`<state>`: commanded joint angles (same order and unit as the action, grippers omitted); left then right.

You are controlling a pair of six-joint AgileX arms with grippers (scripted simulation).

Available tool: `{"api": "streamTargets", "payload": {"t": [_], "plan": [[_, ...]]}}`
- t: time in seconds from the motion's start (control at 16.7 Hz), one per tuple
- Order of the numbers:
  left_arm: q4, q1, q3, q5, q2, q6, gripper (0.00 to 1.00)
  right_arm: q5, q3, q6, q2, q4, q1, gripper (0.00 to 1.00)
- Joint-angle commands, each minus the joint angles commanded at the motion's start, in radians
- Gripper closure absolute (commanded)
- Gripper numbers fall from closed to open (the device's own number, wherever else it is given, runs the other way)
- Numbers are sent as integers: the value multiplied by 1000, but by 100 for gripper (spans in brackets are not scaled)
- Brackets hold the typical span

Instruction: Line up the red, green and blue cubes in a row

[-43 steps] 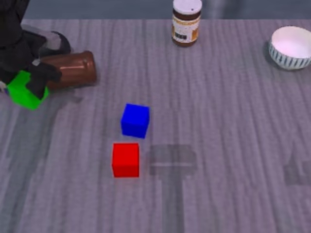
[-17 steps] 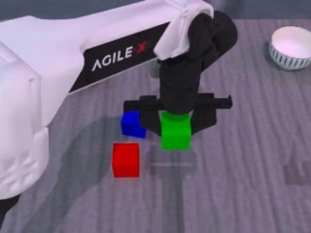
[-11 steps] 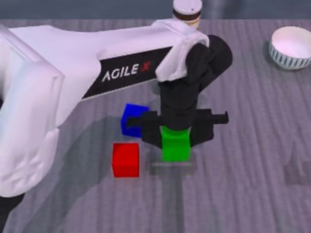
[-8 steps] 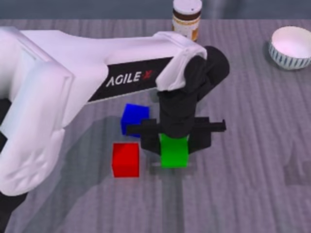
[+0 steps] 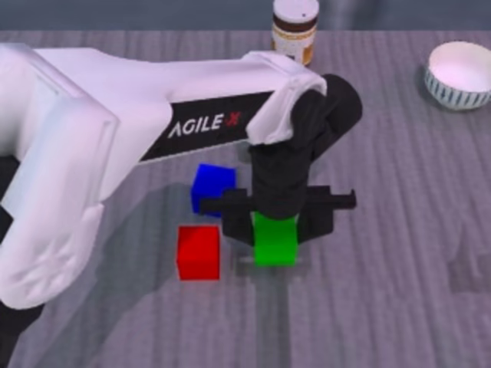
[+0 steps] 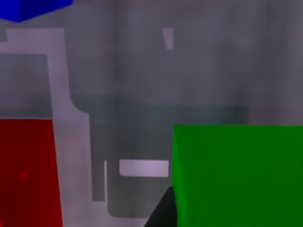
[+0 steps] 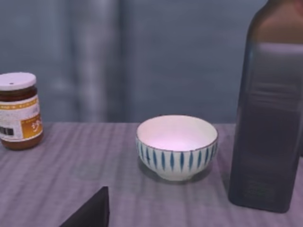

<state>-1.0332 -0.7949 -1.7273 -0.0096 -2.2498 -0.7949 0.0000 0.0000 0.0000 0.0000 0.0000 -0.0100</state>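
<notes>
My left gripper (image 5: 274, 230) is clamped on the small matte bright green cube (image 5: 274, 240), holding it low over the grey wood-grain table (image 5: 383, 230), just right of the matching bright red cube (image 5: 199, 251). The deep blue cube (image 5: 212, 184) sits just behind the red one, partly under my arm. Farther back stand a white-lidded brown jar (image 5: 294, 34) and, at the right, a white bowl with blue stripes (image 5: 459, 74). A tall dark bottle (image 7: 267, 104) stands near the bowl. My right gripper is empty.
</notes>
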Motion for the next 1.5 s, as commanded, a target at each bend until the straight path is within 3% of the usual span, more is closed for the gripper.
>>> {"api": "streamTargets", "payload": {"t": [0.54,1.14,1.5], "plan": [[0,0,0,0,0,0,2,0,0,0,0,0,0,0],[-4,0,-4,0,1,0,0,0,0,0,0,0,0,0],[-197,12,-152,0,38,-5,0,0,0,0,0,0,0,0]]}}
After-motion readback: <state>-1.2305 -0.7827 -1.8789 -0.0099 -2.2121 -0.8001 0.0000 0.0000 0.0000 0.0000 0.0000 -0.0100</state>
